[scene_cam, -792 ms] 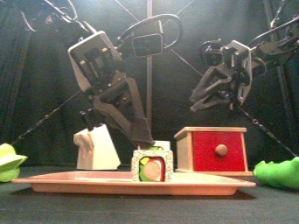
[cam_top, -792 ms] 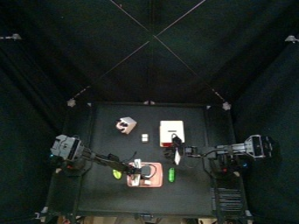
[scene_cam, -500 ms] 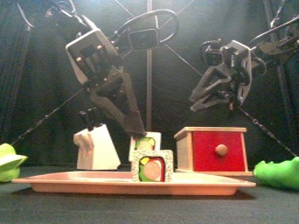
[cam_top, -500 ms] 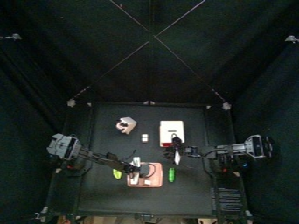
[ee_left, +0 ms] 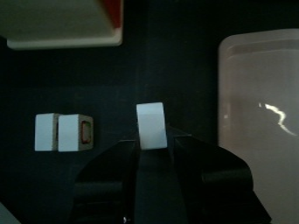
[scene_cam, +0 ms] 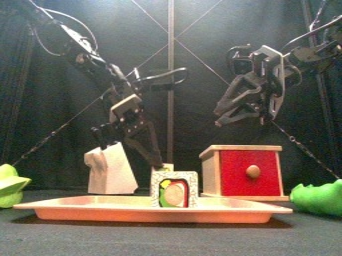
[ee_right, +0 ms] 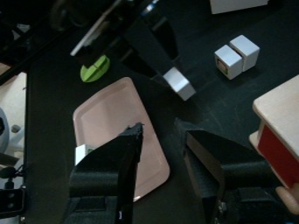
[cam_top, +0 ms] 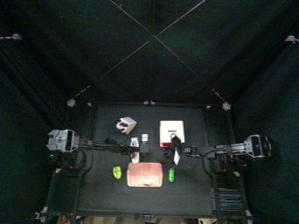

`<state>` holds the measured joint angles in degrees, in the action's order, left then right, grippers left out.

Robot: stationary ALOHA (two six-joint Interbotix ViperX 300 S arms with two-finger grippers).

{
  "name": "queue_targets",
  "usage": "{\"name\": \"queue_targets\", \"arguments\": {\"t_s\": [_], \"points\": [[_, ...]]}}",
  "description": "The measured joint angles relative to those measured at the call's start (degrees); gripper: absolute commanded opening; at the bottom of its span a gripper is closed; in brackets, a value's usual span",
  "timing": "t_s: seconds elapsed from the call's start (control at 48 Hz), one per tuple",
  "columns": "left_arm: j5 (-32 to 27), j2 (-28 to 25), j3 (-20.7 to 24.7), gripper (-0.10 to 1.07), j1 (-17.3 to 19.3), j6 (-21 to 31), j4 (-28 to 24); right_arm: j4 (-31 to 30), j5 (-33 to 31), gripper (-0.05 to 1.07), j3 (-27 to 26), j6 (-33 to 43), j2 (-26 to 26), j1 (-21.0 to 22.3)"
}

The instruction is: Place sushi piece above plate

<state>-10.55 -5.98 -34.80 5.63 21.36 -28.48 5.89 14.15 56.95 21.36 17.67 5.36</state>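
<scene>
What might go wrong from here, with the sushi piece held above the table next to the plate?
The open jaws of the left gripper flank the sushi piece; a crooked pull-back might tip it over. It also hangs behind the plate, so a low move could push it against the rim.

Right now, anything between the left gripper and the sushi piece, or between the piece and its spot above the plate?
Nothing visible. The sushi piece is held above the table between the jaws of the left gripper, clear of the plate and just beside its edge.
</scene>
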Motion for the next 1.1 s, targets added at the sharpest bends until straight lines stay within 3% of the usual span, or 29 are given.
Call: {"name": "queue_targets", "arguments": {"t_s": [0.208,0.521,0.854,1.104], "points": [[4.7,-1.8,-1.6,0.66,3.3,0.0,-2.5,-0.3,-0.1,0.75,-0.7,0.1,-1.9,0.0],[6.3,-1.9,-2.6,0.66,4.6,0.1,-3.3,-0.4,-0.1,0.75,-2.1,0.0,-4.6,0.5],[10.6,-4.0,-2.5,0.66,6.7,0.2,-4.2,-0.4,-0.1,0.75,-2.5,0.0,-4.9,0.6],[10.7,-4.0,-3.1,0.66,7.8,0.3,-4.2,-0.4,-0.1,0.75,-2.5,0.0,-4.9,0.6]]}}
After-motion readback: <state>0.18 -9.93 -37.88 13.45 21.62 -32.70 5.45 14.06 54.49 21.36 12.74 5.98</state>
